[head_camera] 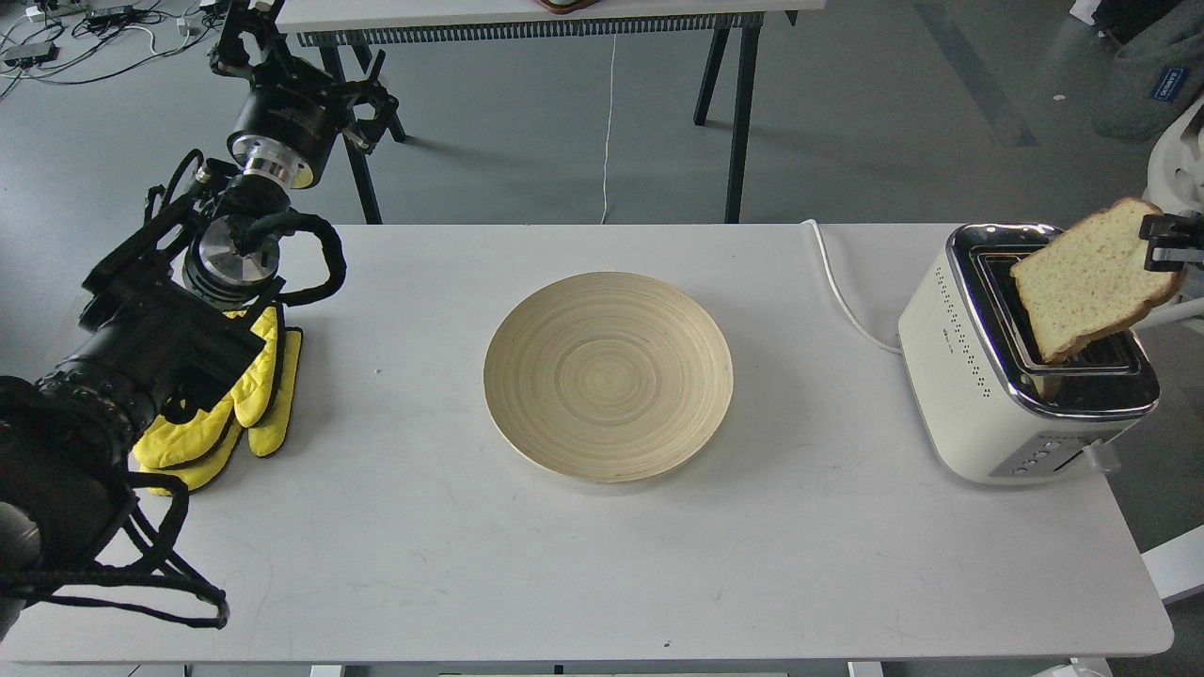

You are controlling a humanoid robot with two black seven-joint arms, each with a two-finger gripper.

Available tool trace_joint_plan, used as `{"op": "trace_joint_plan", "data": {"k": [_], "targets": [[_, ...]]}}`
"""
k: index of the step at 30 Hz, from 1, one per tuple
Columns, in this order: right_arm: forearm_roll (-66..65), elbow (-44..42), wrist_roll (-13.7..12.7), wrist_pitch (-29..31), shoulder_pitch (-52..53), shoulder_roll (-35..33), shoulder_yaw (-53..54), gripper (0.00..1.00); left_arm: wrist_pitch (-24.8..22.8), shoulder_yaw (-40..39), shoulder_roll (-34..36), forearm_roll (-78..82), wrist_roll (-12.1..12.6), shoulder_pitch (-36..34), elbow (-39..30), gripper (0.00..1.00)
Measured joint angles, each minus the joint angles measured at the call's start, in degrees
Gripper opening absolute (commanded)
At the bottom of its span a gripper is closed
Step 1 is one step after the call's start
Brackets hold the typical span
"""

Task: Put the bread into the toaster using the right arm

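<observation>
The bread (1091,277) is a pale slice with a brown crust, held tilted over the toaster (978,376). Its lower corner hangs just above or at the slots in the chrome top; I cannot tell if it touches. My right gripper (1164,252) reaches in from the right edge and is shut on the slice's upper right edge; most of that arm is out of view. My left gripper (249,33) is at the far upper left, high and away from the table, too dark to read.
A round wooden plate (609,376) lies mid-table. Yellow gloves (235,414) lie at the left under my left arm. The toaster's white cord (840,291) runs to the table's back edge. Another table's legs (738,113) stand behind.
</observation>
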Motion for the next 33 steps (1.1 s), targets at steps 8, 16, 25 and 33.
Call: {"op": "trace_joint_plan", "data": {"k": [8, 16, 25, 33], "targets": [[-0.1, -0.9, 0.0, -0.1, -1.1, 0.9, 0.1, 0.13, 0.1, 0.0, -0.1, 0.0, 0.0, 0.0, 0.0, 1.00], [0.5, -2.8, 0.7, -1.4, -2.1, 4.2, 1.0, 0.70, 0.2, -0.1, -0.1, 0.0, 0.0, 0.0, 0.0, 1.00], [1.6, -2.8, 1.4, -1.5, -2.3, 5.4, 2.6, 0.96, 0.2, 0.0, -0.1, 0.0, 0.0, 0.1, -0.1, 1.00], [15.1, -3.4, 5.5, -2.1, -2.4, 7.3, 12.8, 0.99, 0.2, -0.1, -0.1, 0.0, 0.0, 0.1, -0.1, 1.00]]}}
